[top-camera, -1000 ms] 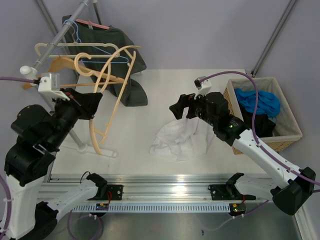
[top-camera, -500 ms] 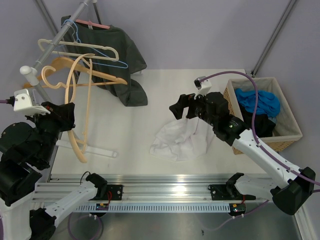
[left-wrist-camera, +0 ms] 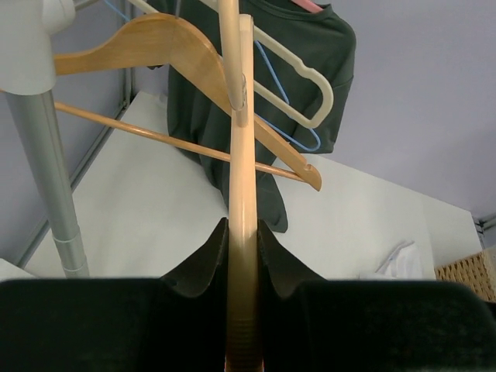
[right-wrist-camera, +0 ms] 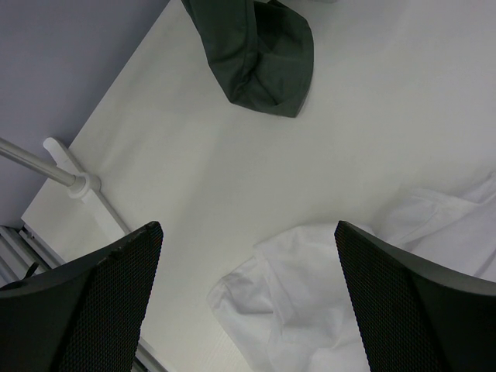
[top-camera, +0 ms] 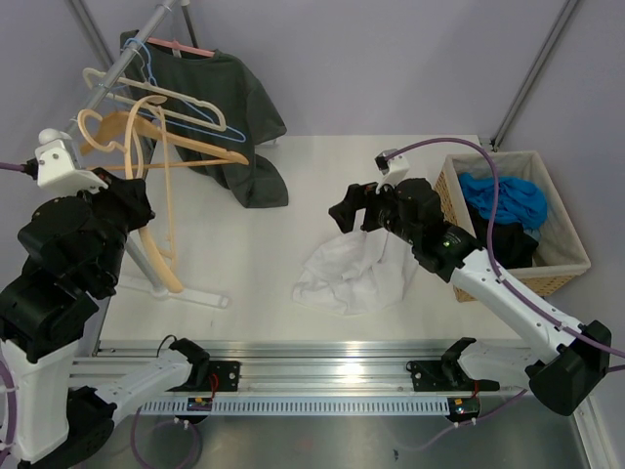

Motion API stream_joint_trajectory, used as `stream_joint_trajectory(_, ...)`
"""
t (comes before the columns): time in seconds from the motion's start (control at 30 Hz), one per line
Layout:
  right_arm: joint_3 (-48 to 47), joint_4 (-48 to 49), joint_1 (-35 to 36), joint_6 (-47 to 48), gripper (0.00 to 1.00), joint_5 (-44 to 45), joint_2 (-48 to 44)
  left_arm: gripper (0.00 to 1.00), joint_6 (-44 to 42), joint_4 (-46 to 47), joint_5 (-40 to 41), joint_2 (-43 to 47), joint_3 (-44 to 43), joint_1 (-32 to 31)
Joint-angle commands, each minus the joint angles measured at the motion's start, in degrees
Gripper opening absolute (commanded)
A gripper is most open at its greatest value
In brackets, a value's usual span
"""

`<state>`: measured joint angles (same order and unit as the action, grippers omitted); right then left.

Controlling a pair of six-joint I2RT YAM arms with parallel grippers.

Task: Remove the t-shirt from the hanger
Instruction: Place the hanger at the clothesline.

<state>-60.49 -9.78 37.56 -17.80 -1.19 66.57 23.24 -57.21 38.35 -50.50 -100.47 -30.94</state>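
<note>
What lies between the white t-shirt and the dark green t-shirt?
Only bare table lies between the white t-shirt and the dark green t-shirt; the right wrist view shows it.

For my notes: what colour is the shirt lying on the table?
White shirt; top view shows it best.

A white table [top-camera: 293, 186] stands before plain, evenly lit lavender-grey walls [top-camera: 391, 59].

This looks like a robot lab, not a home. A left arm [top-camera: 73, 244] and a right arm [top-camera: 498, 288] are bolted to a metal rail [top-camera: 322, 354] at the edge of a white counter [top-camera: 322, 186]. A purple cable [top-camera: 449, 143] runs to each arm. Plain grey walls [top-camera: 391, 59] and a metal pole [top-camera: 535, 70] stand behind.
</note>
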Motion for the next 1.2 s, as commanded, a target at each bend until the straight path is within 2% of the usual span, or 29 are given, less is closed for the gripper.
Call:
stream_joint_trajectory(0.0, -2.7, -0.33, 0.49, 0.31, 0.99, -1.44, 0.14, 0.0, 2.42, 2.46, 5.07, 0.75, -0.61, -0.09)
stream_joint_trajectory(0.13, -2.79, -0.24, 0.5, 0.31, 0.99, -1.62, 0.58, 0.0, 2.77, 2.37, 3.67, 0.76, -1.05, -0.17)
stream_joint_trajectory(0.3, -3.14, -0.5, 0.41, 0.4, 1.0, -1.88, 1.55, 0.0, 2.07, 1.84, 8.05, -0.91, -1.31, -0.09)
stream_joint_trajectory(0.4, -3.32, -0.85, 0.41, 0.4, 0.99, -2.06, 1.72, 0.0, 1.72, 2.19, 9.29, -4.24, -2.71, -0.09)
stream_joint_trajectory(0.53, -3.32, -0.77, 0.5, 0.49, 0.99, -2.15, 1.73, 0.0, 2.68, 2.02, 10.69, -10.66, -8.85, -0.17)
stream_joint_trajectory(0.7, -3.67, -1.2, 0.41, 0.66, 1.0, -1.88, 2.08, 0.0, 9.78, 2.1, 14.56, -14.19, -10.45, -0.26)
stream_joint_trajectory(0.87, -3.67, -0.94, 0.5, 0.58, 0.99, -2.24, 2.51, 0.0, 11.73, 2.02, 16.93, -15.24, -11.24, -0.26)
stream_joint_trajectory(1.0, -3.85, -0.94, 0.49, 0.66, 1.0, -2.24, 3.22, 0.0, 9.81, 2.36, 17.02, -18.13, -14.13, -0.35)
stream_joint_trajectory(1.17, -3.93, -0.85, 0.5, 0.66, 0.99, -1.97, 4.1, 0.0, 4.09, 2.19, 22.29, -24.46, -19.15, -0.61)
